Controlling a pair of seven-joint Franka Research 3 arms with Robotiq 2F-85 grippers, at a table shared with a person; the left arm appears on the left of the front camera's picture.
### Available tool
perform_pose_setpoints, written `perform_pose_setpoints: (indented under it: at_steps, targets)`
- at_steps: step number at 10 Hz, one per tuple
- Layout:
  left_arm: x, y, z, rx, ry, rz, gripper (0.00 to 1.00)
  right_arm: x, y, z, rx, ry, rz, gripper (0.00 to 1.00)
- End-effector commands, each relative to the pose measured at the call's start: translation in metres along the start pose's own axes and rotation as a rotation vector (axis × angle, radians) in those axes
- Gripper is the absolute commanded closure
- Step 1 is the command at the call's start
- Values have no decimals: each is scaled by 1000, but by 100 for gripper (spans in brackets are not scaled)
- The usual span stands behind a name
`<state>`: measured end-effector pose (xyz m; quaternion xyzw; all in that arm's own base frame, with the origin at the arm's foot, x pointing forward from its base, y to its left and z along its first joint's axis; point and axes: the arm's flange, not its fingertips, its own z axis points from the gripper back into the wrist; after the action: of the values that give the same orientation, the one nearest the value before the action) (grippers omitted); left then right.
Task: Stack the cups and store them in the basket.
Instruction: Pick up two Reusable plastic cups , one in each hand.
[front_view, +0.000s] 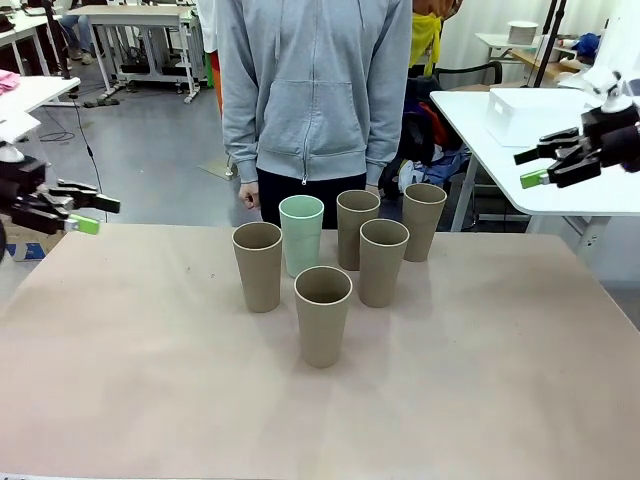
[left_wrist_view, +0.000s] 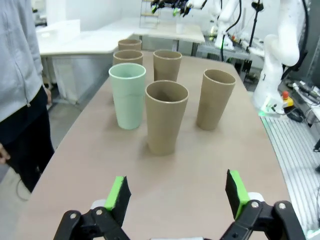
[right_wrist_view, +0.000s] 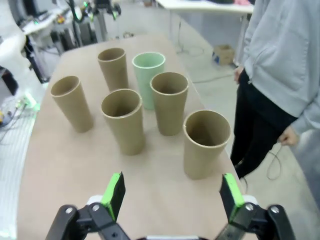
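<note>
Six cups stand upright in a cluster mid-table. The mint green cup (front_view: 301, 234) is at the back, with tan cups (front_view: 258, 266) (front_view: 323, 315) (front_view: 383, 262) around it and two more beside it. From the left wrist view the green cup (left_wrist_view: 128, 95) is beside a tan one (left_wrist_view: 165, 116). The right wrist view has the nearest tan cup (right_wrist_view: 206, 143) and the green cup (right_wrist_view: 148, 75). My left gripper (front_view: 95, 214) (left_wrist_view: 177, 190) hovers open off the table's left edge. My right gripper (front_view: 525, 168) (right_wrist_view: 170, 192) hangs open at the far right. The white basket (front_view: 535, 114) sits on a side table.
A person in a grey hoodie (front_view: 314, 90) stands at the far edge behind the cups, hands down. The white side table (front_view: 580, 190) lies under my right gripper. Bare tabletop (front_view: 320, 420) stretches in front of the cups.
</note>
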<state>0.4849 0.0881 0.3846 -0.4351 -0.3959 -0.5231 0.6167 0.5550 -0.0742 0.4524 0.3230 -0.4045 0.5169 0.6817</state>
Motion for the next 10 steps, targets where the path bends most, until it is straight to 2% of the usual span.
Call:
perform_pose_setpoints:
  at_steps: [1,3,4,5,6,9,10]
  targets:
    - [-16,16,-20,-5,-107,-61,0,-32,-36,-4,60,-116,20,0]
    - [-33,38,-51,-29,-110,-109,0,-69,-54,-22,79,-187,-19,0]
    - [-27,45,-51,-2,-142,-93,0,-80,-55,-31,74,-191,-40,0]
    - [-19,44,-45,-34,-124,31,0,-71,-42,-18,64,-139,-27,0]
    - [-38,36,-59,-24,-117,-75,0,-71,-42,-18,64,-139,-27,0]
    - [-35,41,-58,-27,-116,-47,0,-80,-48,-20,72,-155,-36,0]
    - [-53,42,-77,-17,-140,-30,0,-88,-59,-42,74,-195,-81,0]
